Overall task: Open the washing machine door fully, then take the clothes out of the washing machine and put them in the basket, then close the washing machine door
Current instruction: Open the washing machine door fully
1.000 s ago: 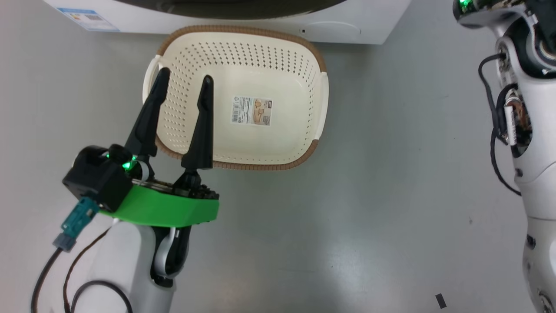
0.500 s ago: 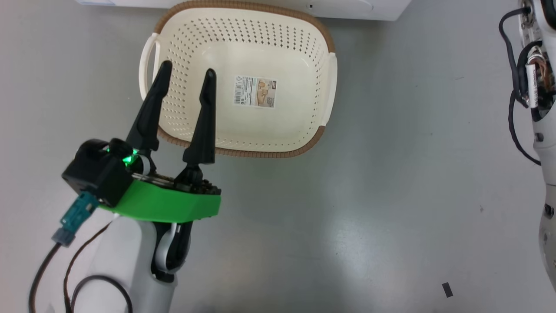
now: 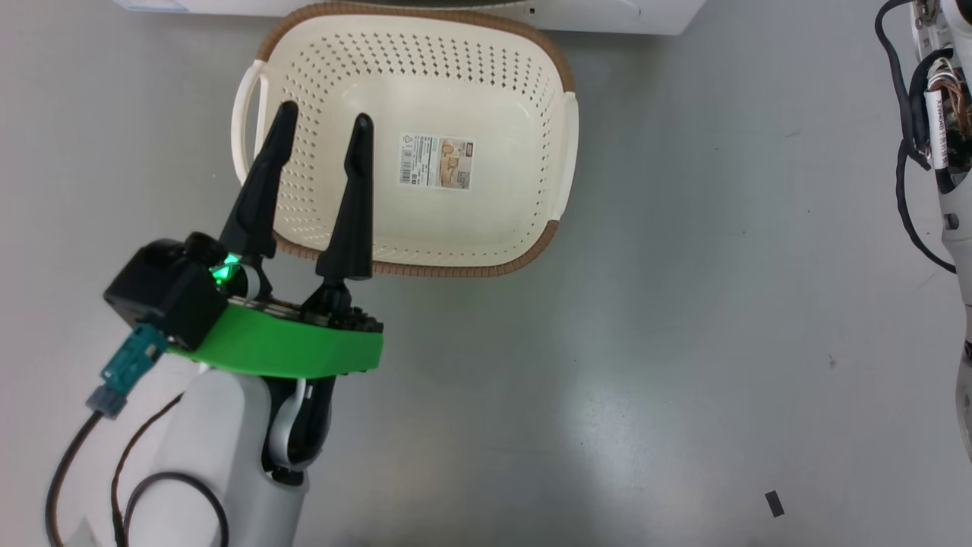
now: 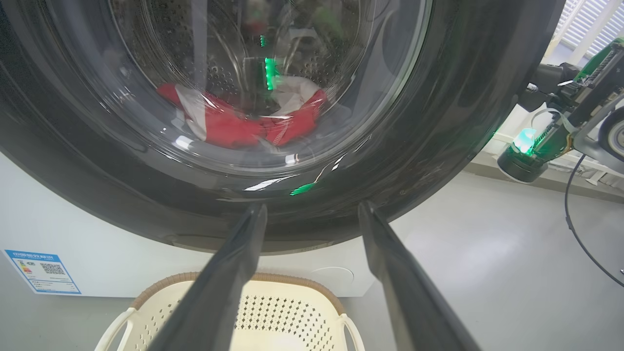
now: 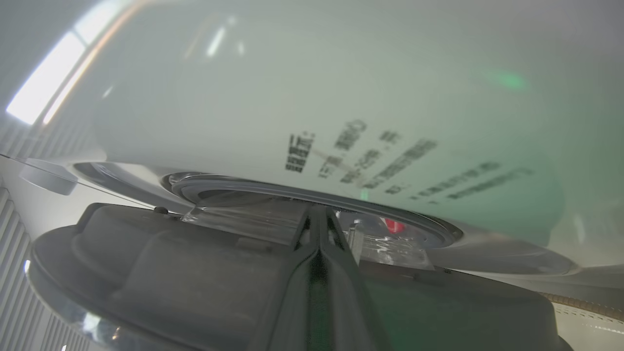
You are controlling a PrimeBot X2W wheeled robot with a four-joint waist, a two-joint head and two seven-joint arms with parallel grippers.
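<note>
Grey floor point(image 3: 683, 342), basket point(image 3: 531, 260) before washing machine point(image 4: 97, 263); clothes point(image 4: 229, 126) behind washing machine door point(image 4: 438, 122) glass. Left gripper point(image 3: 324, 118) spread wide, empty; right gripper point(image 5: 317, 214) pinched shut by door rim. Hook rim, swing fully wide.

The head view's top edge cuts off most of the washing machine point(image 3: 607, 9), and the print on the paper label point(image 3: 436, 161) in the basket point(image 3: 567, 152) is too small to read.

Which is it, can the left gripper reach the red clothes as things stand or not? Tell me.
Probably not yet. The door stands between the open left gripper and the clothes, which lie behind its glass. It must swing clear first.
</note>
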